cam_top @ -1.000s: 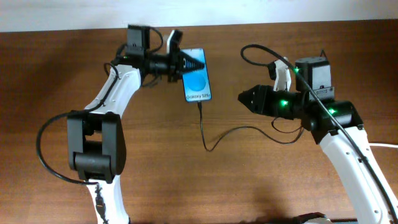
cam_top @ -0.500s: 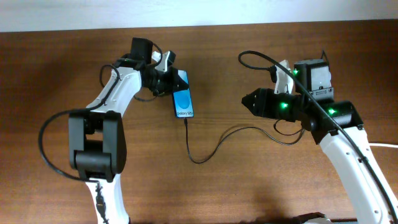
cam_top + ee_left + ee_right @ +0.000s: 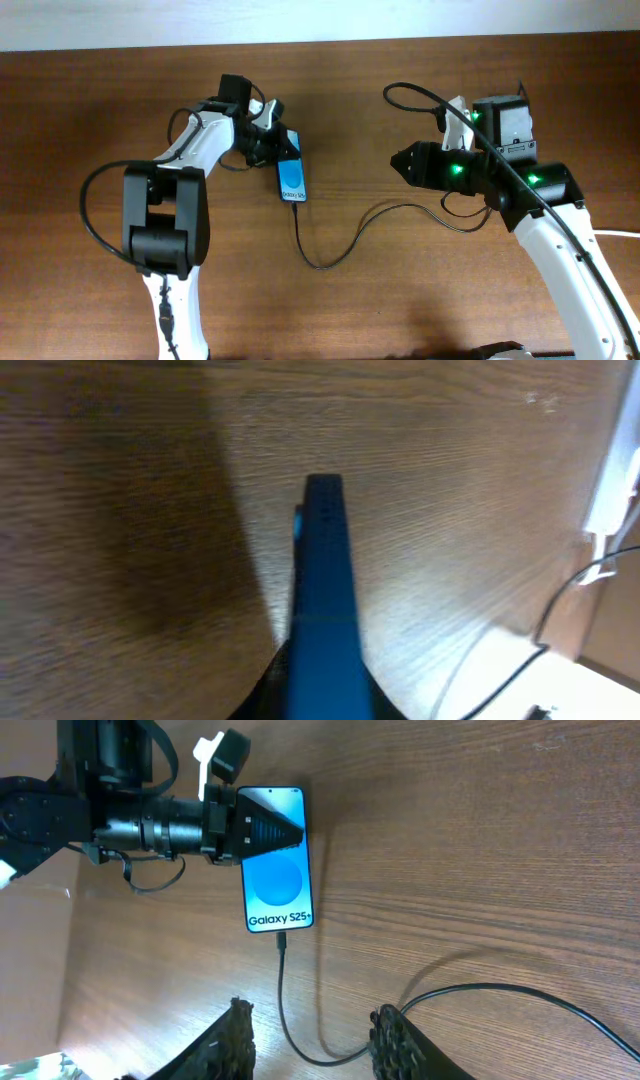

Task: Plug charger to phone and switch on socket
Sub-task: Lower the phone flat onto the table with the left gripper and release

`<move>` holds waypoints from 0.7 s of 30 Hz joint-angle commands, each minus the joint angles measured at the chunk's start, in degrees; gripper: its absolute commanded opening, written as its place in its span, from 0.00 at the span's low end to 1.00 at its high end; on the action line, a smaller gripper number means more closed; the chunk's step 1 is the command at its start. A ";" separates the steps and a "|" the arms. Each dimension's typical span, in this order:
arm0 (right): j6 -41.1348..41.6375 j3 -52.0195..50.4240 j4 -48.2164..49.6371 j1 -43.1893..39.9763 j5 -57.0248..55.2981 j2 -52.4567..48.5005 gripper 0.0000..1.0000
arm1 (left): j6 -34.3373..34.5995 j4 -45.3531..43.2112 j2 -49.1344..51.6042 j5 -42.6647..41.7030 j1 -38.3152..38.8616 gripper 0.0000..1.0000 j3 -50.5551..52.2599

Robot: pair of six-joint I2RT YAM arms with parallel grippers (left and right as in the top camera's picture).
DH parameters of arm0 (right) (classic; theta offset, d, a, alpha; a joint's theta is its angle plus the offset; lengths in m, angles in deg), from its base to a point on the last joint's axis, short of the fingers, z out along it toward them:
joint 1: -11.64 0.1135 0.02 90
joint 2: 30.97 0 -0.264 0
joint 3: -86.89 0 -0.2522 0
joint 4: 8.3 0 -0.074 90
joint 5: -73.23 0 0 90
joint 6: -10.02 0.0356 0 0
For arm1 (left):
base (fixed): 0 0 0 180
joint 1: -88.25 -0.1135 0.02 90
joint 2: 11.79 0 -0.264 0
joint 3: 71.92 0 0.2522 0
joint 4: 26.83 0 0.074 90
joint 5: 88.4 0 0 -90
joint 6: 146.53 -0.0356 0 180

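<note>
- Phone (image 3: 278, 885): lies upper left of centre in the right wrist view. Its blue screen is lit and faces that camera, and a white strip at the lower end reads "Galaxy S25+".
- From overhead, the phone sits left of centre and looks narrow, its long side running roughly up and down the frame.
- In the left wrist view it shows nearly edge-on, as a slim blue bar running from the bottom centre up towards the middle.
- Left gripper (image 3: 290, 832): reaches in from the left of the right wrist view. It is pinched on the phone's upper end, with one dark, tapered finger lying across the top of the screen.
- Charger (image 3: 279, 985): its plug tip sits in the port at the phone's lower edge.
- From the port, the thin black cable drops towards the bottom of the frame, loops, and runs off to the right.
- Overhead, the same loop lies on the wooden table (image 3: 450, 300), between the two arms.
- Right gripper (image 3: 315, 1045): its two ridged fingers (image 3: 238, 1038) show at the bottom edge of its own view, spread apart with nothing between them.
- Overhead, the right gripper is right of centre, well apart from the phone and pointing left towards it.
- Green lights glow on the right arm.
</note>
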State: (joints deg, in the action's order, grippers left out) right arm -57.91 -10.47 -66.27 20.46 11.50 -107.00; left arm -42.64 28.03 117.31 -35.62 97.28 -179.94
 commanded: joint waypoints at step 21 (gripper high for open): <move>-0.87 0.22 -1.46 -0.22 -1.18 0.35 0.41 | -0.66 5.07 0.68 20.76 0.28 0.33 0.11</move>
State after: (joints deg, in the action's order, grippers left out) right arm -57.96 -10.47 -67.74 20.46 11.26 -107.00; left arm -42.59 32.41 117.09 -25.04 97.72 -180.62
